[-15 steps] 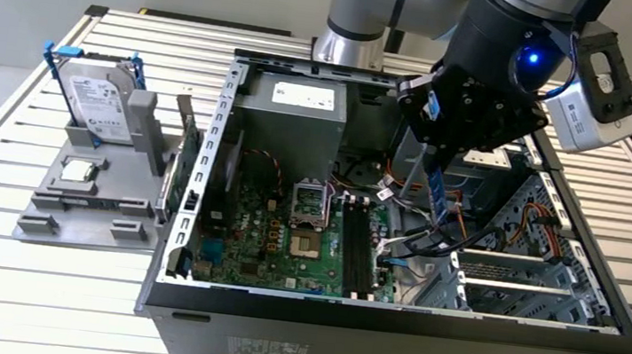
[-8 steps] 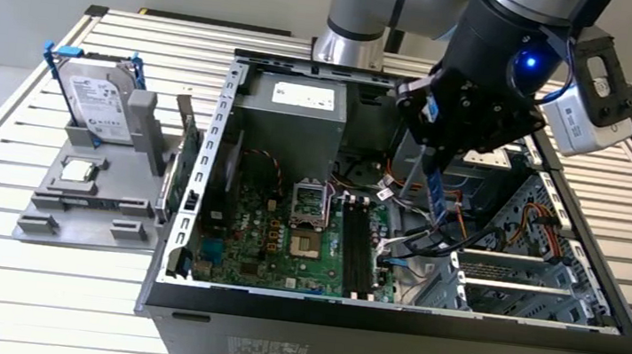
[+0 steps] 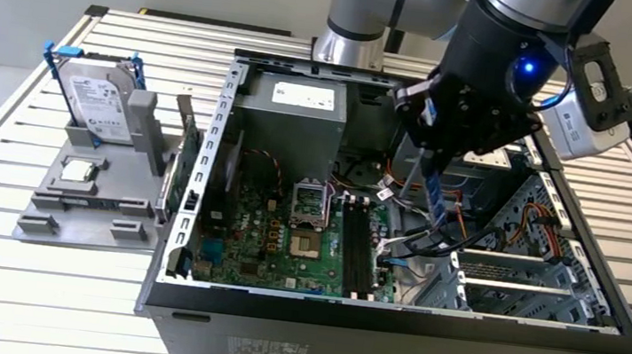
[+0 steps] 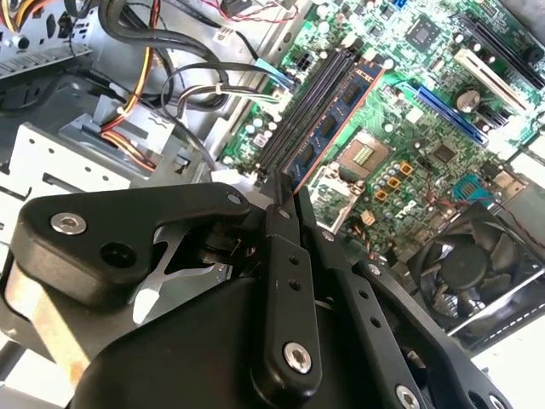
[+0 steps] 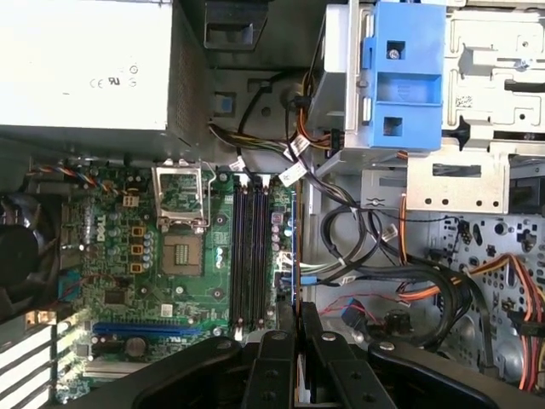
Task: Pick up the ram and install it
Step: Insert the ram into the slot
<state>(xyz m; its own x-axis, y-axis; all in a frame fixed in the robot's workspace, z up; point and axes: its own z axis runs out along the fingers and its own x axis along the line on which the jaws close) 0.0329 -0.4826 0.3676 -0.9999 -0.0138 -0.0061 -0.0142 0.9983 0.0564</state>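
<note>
My gripper hangs over the open computer case, shut on the ram. The ram is a narrow blue stick with dark chips, pointing down from the fingers into the case. In the exterior view its lower end hovers a little to the right of the black memory slots, above loose cables. In the second wrist view the ram runs out from the gripper alongside the memory slots. In the first wrist view the ram appears edge-on beside the memory slots, held by the gripper.
A silver hard drive with blue clips and a green expansion card stand on a grey holder at the exterior view's left. Inside the case are the power supply, CPU socket, cables, a blue drive bracket and a fan.
</note>
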